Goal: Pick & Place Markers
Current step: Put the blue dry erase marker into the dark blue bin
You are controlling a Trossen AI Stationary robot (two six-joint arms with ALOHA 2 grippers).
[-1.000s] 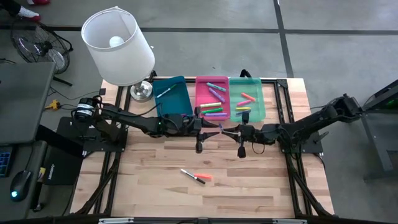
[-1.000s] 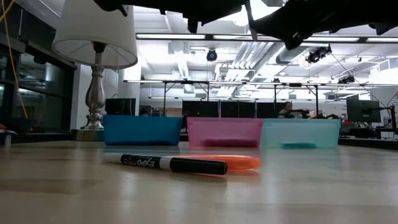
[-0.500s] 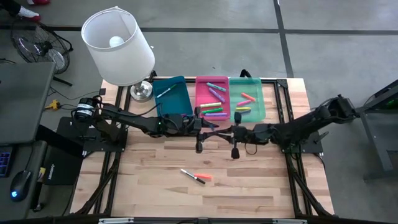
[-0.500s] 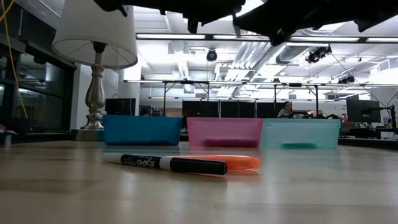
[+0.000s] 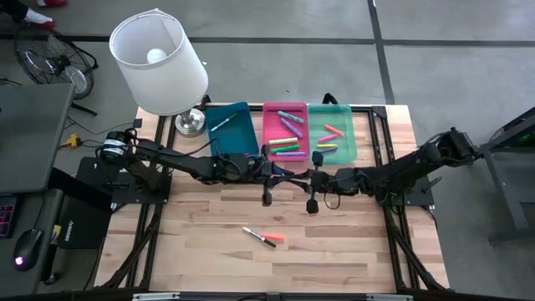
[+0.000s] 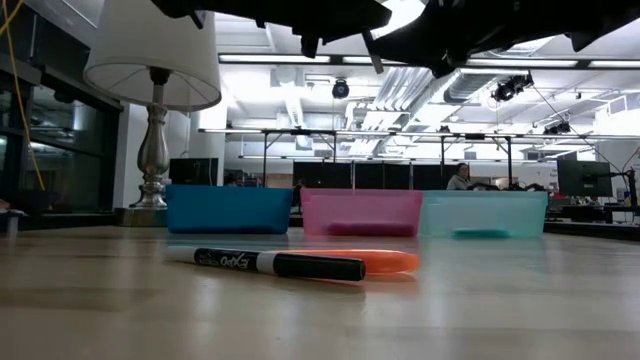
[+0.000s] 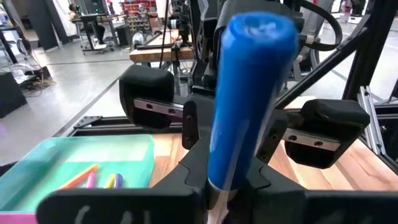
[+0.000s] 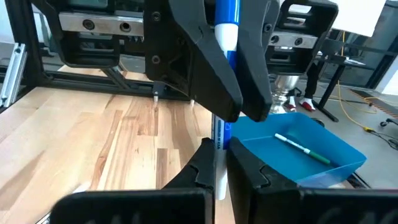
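My two grippers meet above the table's middle, in front of the pink tray. Between them is a marker with a white body and a blue cap [image 7: 249, 87]. My left gripper [image 5: 291, 173] comes from the table's left and is shut on its blue part. My right gripper [image 5: 308, 176] comes from the right and is shut on its white part [image 8: 218, 140]. A black marker [image 5: 259, 237] and an orange marker [image 5: 277, 238] lie flat on the wood nearer the front. My left gripper pinches the marker's blue part [image 7: 217, 168] between its two fingers [image 8: 202, 59], coming level from the table's left, fingers across the marker. The marker stands roughly upright, blue end up, clear of the table. My right gripper pinches the marker's white body [image 8: 217, 149] between its two fingers, below the blue part. It comes about level from the table's right, across the marker. The marker is lifted clear, with both grippers on it.
Three trays stand side by side at the far edge: blue [image 5: 242, 138] holding one green-and-white marker [image 5: 220, 124], pink [image 5: 269, 125] and green [image 5: 347, 142] each holding several. A white-shaded lamp [image 5: 159, 63] stands at the far left corner. Bare wood lies around the two loose markers.
My right gripper has carried the marker toward the table's left, up to my left gripper. My left gripper has stayed in place and has shut on the marker's blue part. The two markers on the table have not moved.
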